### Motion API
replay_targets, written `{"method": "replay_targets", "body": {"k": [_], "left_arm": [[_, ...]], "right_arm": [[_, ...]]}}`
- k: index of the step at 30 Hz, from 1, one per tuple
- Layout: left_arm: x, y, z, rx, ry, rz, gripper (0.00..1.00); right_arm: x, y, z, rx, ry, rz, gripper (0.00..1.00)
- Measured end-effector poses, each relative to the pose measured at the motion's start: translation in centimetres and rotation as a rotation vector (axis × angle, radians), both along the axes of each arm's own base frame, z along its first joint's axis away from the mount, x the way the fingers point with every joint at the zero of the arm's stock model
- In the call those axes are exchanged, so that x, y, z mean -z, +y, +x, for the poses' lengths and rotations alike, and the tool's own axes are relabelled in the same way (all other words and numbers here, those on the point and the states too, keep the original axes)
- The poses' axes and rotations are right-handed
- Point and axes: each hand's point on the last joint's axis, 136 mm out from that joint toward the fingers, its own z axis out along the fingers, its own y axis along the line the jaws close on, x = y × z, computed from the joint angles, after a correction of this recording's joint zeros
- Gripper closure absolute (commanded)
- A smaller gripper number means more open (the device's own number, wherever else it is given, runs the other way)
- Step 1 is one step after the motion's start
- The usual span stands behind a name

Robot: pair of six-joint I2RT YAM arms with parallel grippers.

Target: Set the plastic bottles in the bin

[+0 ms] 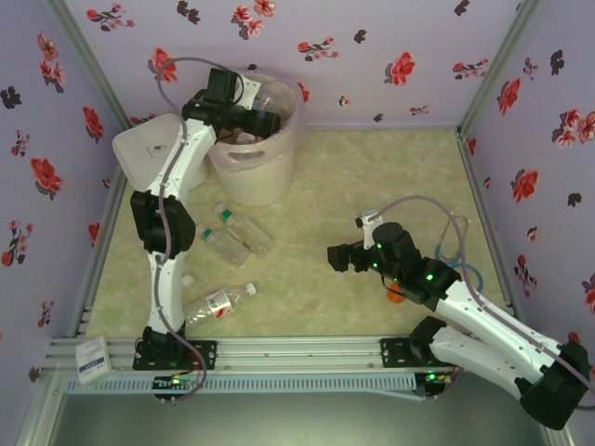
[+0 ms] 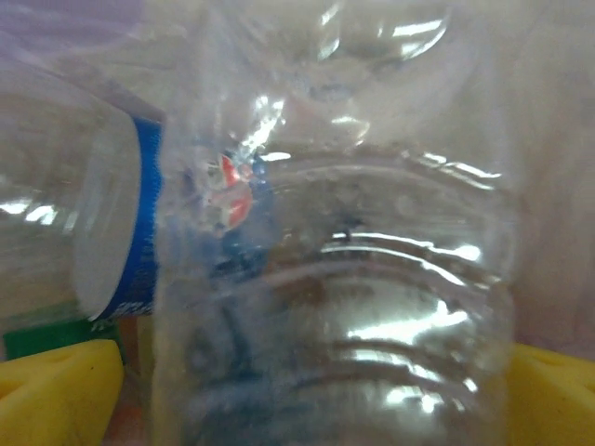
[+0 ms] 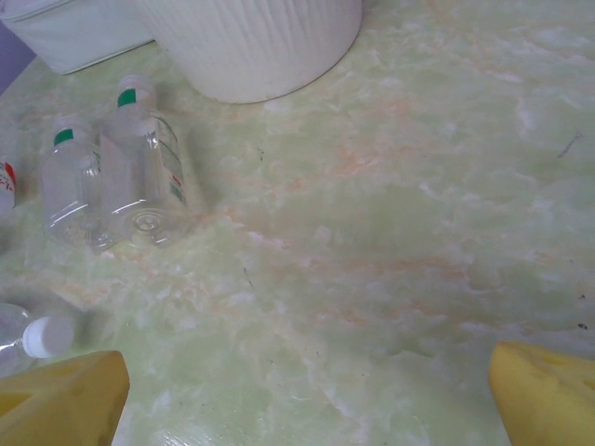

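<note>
The left gripper [image 1: 263,120] hangs over the bin [image 1: 256,172], and in its wrist view the yellow fingers [image 2: 56,395] stand far apart with a clear bottle [image 2: 353,279] between them, seemingly loose, not pinched; a blue-labelled bottle [image 2: 139,218] lies just behind it inside the bin. The step in hand looks like the drop. To do it well, keep the jaws wide until the bottle falls free, then lift straight up before swinging away, so neither finger catches the rim or drags the light bottle back out. The right gripper [image 1: 339,257] hovers low over the table [image 1: 372,186], jaws wide and holding nothing. Left to collect are two green-capped bottles [image 1: 234,236] lying side by side near the bin's foot and two white-capped bottles, one nearer the rail [image 1: 297,351], beside the left arm, and one mostly hidden under that arm. They lie on their sides and would likely roll, so grip across the body. The table is smooth, pale green and marbled. A white box [image 1: 149,153] sits just beside the bin, an orange cup [image 1: 397,296] peeks out under the right arm, and lilac walls [image 1: 372,56] with red flowers close in three sides
</note>
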Motion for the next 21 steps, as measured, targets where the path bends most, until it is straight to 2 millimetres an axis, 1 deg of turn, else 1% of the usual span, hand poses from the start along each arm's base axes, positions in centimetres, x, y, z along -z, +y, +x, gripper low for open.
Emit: {"method": "replay_targets", "body": {"k": [3,6,8,10,12,13,15,18,19,20,21], "left_arm": [[-3.3,0.7,-1.1,-0.011,-0.05,0.001,0.0],[-7.8,1.8,-2.9,-0.029,-0.13,-0.001,0.0],[-11.2,2.6,-4.4,-0.043,-0.193,-0.005,0.0],[-13.8,3.6,-6.1,-0.063,-0.24,-0.007,0.0],[-15.4,4.8,-8.2,-0.087,-0.265,-0.001,0.0],[-15.7,5.4,-9.4,-0.101,-0.268,0.003,0.0],[-15.6,6.7,-12.0,-0.132,-0.267,0.004,0.0],[-13.6,8.8,-16.5,-0.188,-0.227,-0.013,0.0],[-12.6,9.4,-18.0,-0.209,-0.21,-0.026,0.0],[-11.7,9.9,-19.4,-0.229,-0.191,-0.04,0.0],[-11.0,10.3,-20.4,-0.246,-0.177,-0.054,0.0]], "right_arm": [[0.3,-0.3,0.0,0.018,0.001,0.001,0.0],[0.5,-0.3,0.0,0.02,0.004,0.002,0.0],[0.4,-0.2,0.0,0.016,0.001,0.005,0.0],[0.6,0.0,0.1,0.0,0.0,-0.005,0.0],[1.1,0.3,0.0,-0.026,0.007,-0.025,0.0],[1.4,0.5,0.0,-0.04,0.012,-0.038,0.0],[1.8,1.0,0.1,-0.074,0.021,-0.063,0.0],[1.5,2.5,0.5,-0.133,0.015,-0.107,0.01],[1.2,3.3,0.7,-0.158,0.01,-0.125,0.01],[1.0,4.2,0.9,-0.187,0.003,-0.145,0.03],[0.9,5.0,1.0,-0.215,-0.001,-0.164,0.06]]}}
